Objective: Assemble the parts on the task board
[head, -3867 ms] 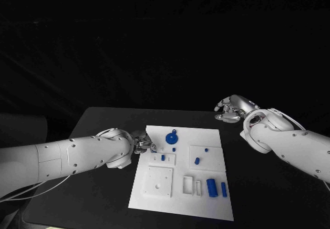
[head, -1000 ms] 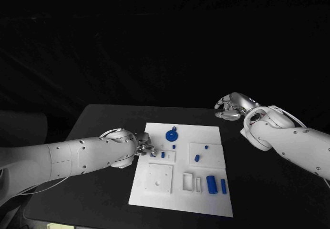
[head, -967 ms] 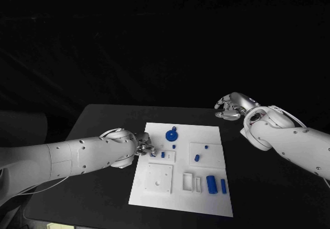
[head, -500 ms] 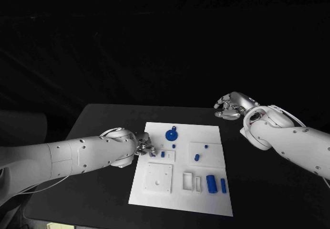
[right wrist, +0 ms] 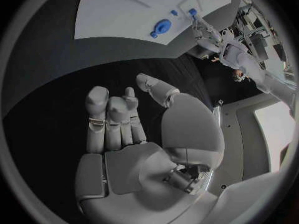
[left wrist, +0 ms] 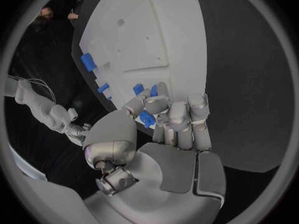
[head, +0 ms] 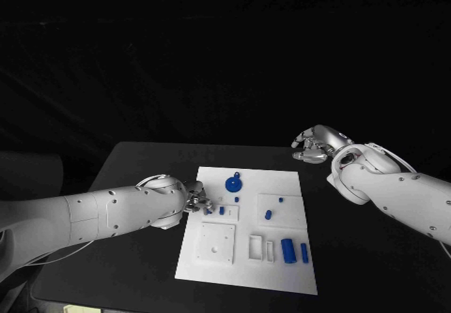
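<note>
The white board (head: 246, 228) lies in the middle of the black table (head: 141, 163), its long side running from near to far.

The left hand (head: 195, 199) sits at the board's left edge, toward the far half. In the left wrist view its fingers (left wrist: 177, 122) are curled in close together, and a small blue piece (left wrist: 147, 118) is pinched between them and the thumb, just over the board. Right beside the hand on the board is a short blue peg (head: 221, 210) standing in a small oblong plate.

Farther away on the board lies a round blue wheel (head: 233, 185) with a small knob at its far side, and a tiny blue stub (head: 237, 199) sits just nearer than it. Toward the right of the board a blue pin (head: 268, 214) lies tilted on a raised white square, with another small blue bit (head: 280, 197) at that square's far edge. Near the board's near right corner two blue cylinders (head: 289, 251) lie side by side, the left one thicker.

The right hand (head: 312, 145) is beyond the board's far right corner, well apart from it, over the bare table. The right wrist view shows its fingers (right wrist: 112, 114) loosely bent, side by side, with the thumb held apart; it holds nothing.
</note>
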Robot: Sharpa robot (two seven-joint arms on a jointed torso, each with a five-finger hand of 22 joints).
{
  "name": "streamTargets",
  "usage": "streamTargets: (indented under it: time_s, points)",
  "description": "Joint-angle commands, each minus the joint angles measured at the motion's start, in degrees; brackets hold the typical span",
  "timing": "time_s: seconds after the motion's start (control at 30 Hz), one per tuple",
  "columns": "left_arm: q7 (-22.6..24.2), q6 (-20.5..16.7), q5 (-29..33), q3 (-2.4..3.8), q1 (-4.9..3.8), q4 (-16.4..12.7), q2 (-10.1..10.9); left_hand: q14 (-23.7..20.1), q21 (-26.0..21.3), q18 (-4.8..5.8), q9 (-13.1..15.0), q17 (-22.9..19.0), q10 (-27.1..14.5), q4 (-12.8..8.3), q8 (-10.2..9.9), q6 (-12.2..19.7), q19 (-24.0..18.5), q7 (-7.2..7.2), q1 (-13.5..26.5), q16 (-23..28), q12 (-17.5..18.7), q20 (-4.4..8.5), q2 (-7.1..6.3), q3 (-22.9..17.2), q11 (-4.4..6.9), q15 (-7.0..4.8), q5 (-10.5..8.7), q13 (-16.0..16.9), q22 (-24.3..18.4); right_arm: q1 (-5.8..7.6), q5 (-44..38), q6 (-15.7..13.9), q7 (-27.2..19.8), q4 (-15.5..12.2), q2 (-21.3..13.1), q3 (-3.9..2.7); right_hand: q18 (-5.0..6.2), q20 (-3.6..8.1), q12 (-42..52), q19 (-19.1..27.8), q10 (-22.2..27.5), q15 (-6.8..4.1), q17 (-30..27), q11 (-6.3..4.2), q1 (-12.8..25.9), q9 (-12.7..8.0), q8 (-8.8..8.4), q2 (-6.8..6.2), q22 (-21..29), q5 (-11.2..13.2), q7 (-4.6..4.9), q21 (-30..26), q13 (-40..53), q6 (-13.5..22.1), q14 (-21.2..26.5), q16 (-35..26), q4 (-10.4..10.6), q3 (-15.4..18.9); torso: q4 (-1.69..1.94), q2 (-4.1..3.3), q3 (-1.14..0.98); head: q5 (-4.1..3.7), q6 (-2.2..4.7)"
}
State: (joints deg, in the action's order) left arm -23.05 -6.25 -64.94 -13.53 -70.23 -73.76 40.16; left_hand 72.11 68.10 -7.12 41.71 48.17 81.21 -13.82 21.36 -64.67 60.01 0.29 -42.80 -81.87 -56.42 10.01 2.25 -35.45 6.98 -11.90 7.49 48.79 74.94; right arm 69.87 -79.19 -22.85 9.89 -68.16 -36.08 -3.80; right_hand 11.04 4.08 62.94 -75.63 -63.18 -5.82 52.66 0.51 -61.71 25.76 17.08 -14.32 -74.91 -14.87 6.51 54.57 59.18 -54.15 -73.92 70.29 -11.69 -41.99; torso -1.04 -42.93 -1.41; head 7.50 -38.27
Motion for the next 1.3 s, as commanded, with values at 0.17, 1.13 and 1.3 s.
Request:
streamTargets:
  time_s: [0.17,1.13,1.3]
  points:
    - [-0.67,1.78,0.1,-0.26,0.35,0.11,-0.04,-0.29,0.35,-0.16,-0.49,0.0,-0.49,1.45,0.8,-6.99,-0.18,-1.22,1.06,-0.41,-0.35,5.32,-1.25,-0.01,0.13,-0.24,-3.81,-0.27,0.37,-0.02,-0.23,0.54,-0.46,-0.08,0.01,-0.02,3.95,0.48,0.3,-0.07,0.04,-0.1,0.07,-0.15,0.08,-0.07,-0.3,0.41,-0.36,-0.36,0.37,-0.22,-0.09,0.07,-0.42,-0.38,0.01,0.34,0.04,0.05,0.01,-0.03,0.06]
    - [1.24,-6.7,6.7,0.48,0.3,-1.24,1.88,-2.64,-0.82,-0.43,-0.62,-1.46,-3.29,7.33,0.54,-2.44,-1.5,-0.1,3.3,2.18,2.09,5.23,-13.01,-1.2,-0.88,-0.09,-4.74,-1.62,-0.47,-0.03,-0.24,0.31,-0.53,0.06,-0.11,-0.02,3.95,0.49,0.32,-0.08,0.06,-0.1,0.09,-0.15,0.06,-0.08,-0.32,0.37,-0.37,-0.39,0.37,-0.24,-0.13,0.1,-0.42,-0.4,-0.02,0.36,0.13,0.11,0.01,-0.33,0.5]
    - [2.11,-7.57,10.61,1.9,0.29,-1.34,2.18,-4.08,-1.88,0.16,-1.62,-2.25,-5.82,7.73,-2.8,4.72,-2.75,2.26,1.8,3.54,5.0,4.69,-15.18,-1.81,-3.08,1.88,-4.72,-3.34,-0.96,-0.05,-0.24,0.27,-0.54,0.05,-0.15,-0.03,3.95,0.49,0.33,-0.08,0.06,-0.1,0.1,-0.15,0.06,-0.08,-0.33,0.36,-0.37,-0.39,0.37,-0.24,-0.13,0.11,-0.42,-0.41,-0.03,0.37,0.1,0.05,0.01,-0.25,0.69]
